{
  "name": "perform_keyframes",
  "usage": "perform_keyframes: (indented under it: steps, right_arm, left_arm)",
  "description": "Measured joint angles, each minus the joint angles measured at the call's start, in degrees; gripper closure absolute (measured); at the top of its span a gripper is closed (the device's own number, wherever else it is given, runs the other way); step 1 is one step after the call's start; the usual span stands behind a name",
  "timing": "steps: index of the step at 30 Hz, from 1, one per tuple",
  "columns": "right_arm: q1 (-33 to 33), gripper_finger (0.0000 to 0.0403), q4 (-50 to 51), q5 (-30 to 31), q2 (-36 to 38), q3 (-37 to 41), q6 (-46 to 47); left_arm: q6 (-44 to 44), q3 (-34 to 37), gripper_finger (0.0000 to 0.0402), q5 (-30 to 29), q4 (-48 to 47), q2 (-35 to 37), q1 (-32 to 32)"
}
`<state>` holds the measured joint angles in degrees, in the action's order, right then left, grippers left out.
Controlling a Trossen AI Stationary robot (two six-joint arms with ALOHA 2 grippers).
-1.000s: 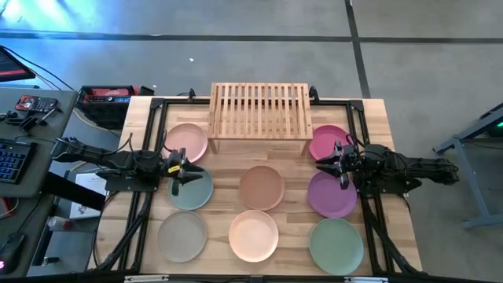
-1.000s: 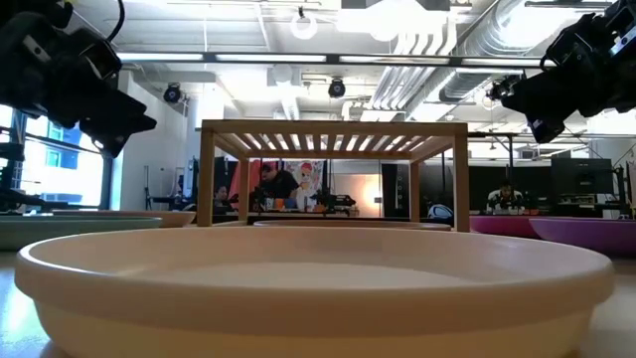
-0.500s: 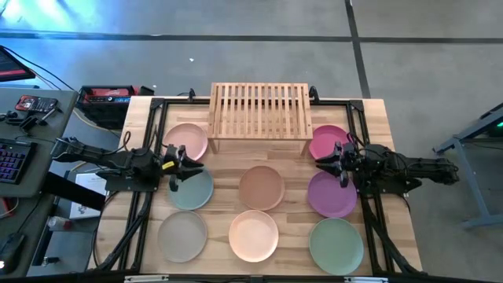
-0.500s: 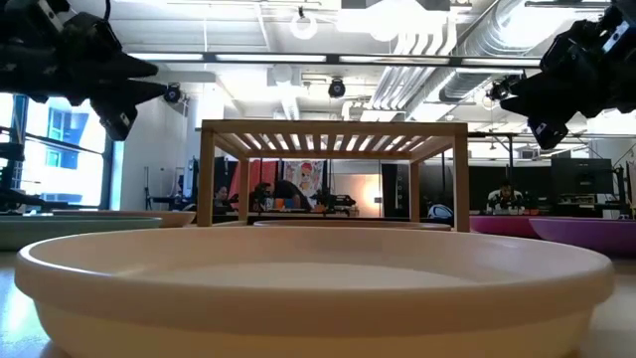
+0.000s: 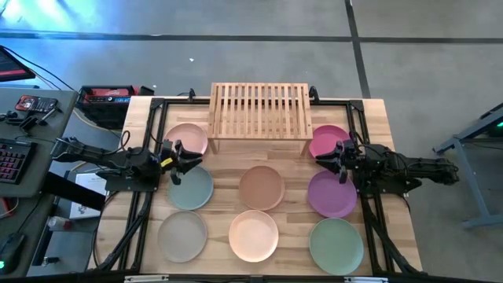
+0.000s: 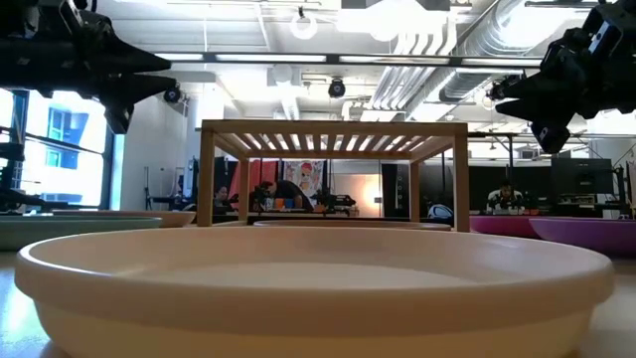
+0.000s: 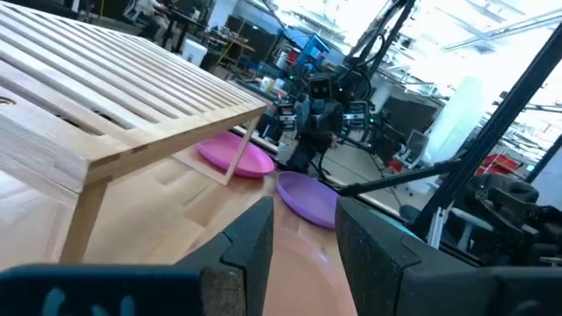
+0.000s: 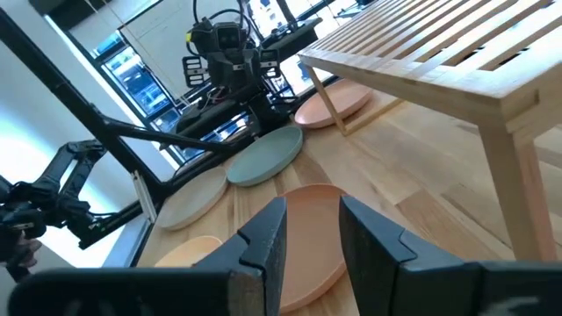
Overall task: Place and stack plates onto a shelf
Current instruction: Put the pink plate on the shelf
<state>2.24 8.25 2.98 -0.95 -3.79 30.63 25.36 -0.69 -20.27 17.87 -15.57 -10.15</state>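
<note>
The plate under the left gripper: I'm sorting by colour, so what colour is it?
Dusty blue; the plate below the left gripper shows best in the high view.

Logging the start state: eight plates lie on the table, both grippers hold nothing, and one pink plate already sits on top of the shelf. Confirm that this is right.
Wrong in one respect: the shelf is bare in the high view. The pink plate lies on the table beside it. All eight plates are on the table, and the left gripper and right gripper hold nothing.
</note>
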Motion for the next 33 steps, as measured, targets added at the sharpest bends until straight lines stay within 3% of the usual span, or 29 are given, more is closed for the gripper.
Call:
perform_keyframes:
  steps: [11, 22, 26, 33]
  right_arm:
    - [0.0, 0.0311, -5.3, 1.6, 0.0, 0.0, 0.8]
    - [0.0, 0.0311, -14.0, 9.2, 0.0, 0.0, -0.1]
    - [0.0, 0.0311, -18.7, 12.6, 0.0, 0.0, -2.4]
    - [0.0, 0.0311, -19.5, 17.0, -0.1, -4.3, -10.6]
  left_arm:
    - [0.0, 0.0, 0.0289, -4.5, 3.0, 0.0, 0.0]
    - [-0.4, 0.0, 0.0289, -10.4, 6.5, 0.0, 0.0]
    - [2.9, 0.0, 0.0289, -16.7, 7.7, 0.0, 0.0]
    - [-0.9, -3.0, 0.0289, -17.4, 14.5, 0.0, 0.0]
